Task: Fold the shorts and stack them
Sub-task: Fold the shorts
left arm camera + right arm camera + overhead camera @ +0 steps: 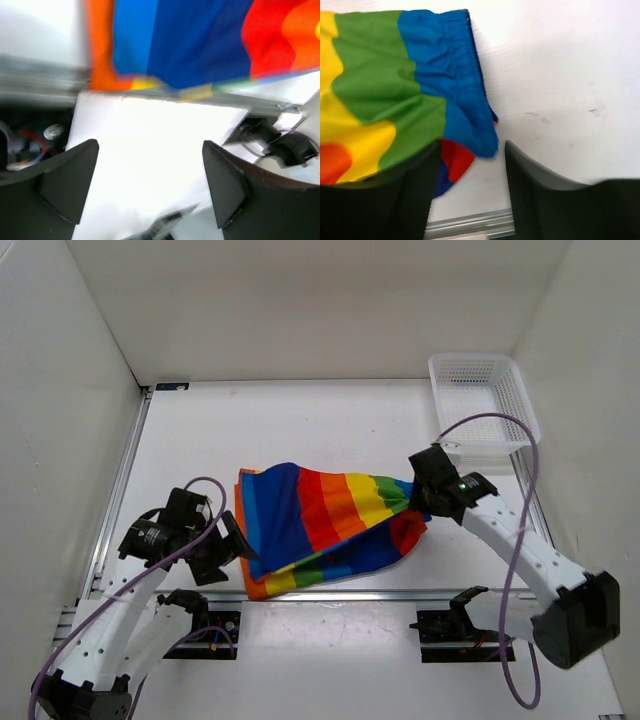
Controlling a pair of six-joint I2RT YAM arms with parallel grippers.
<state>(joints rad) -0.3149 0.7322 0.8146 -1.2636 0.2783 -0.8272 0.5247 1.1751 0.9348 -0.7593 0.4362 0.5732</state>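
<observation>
Top view: shorts (320, 525) lie on the table (300, 420) btwn the 2 grippers, folded over once. The fold is loose & skewed, so the lower layer shows along the near edge. The left gripper (232, 545) sits just beside the orange-edged end, tips aimed at it, one tip overlapping the cloth's edge in this view. The right gripper (425, 498) is at the opposite end, over the bunched green/blue part; can't tell contact from here. A basket (520, 405) stands well beyond the right jaws, in the far corner.

Left wrist view (blurry): left gripper (150, 145) has its jaws spread wide w/ only bare table btwn them. Shorts (200, 40) are ahead of the tips, blue stripes w/ the orange hem (100, 50), clear of both fingers.

Right wrist view: right gripper (472, 147) has its jaws part-spread. The gathered blue waistband (450, 60) runs down to the mouth of the gap & its end lies just ahead of the tips. A red bit of the lower layer shows inside the gap. Nothing looks pinched; can't tell if a finger rests on cloth beneath it.

Handling, my read: light, limp, not fragile, prob. a bit slippery, so layers will slide & sag when lifted. Best holds are the thicker waistband or hem, near the corners, pinching both layers, w/ both ends lifted together so the fold stays square.
</observation>
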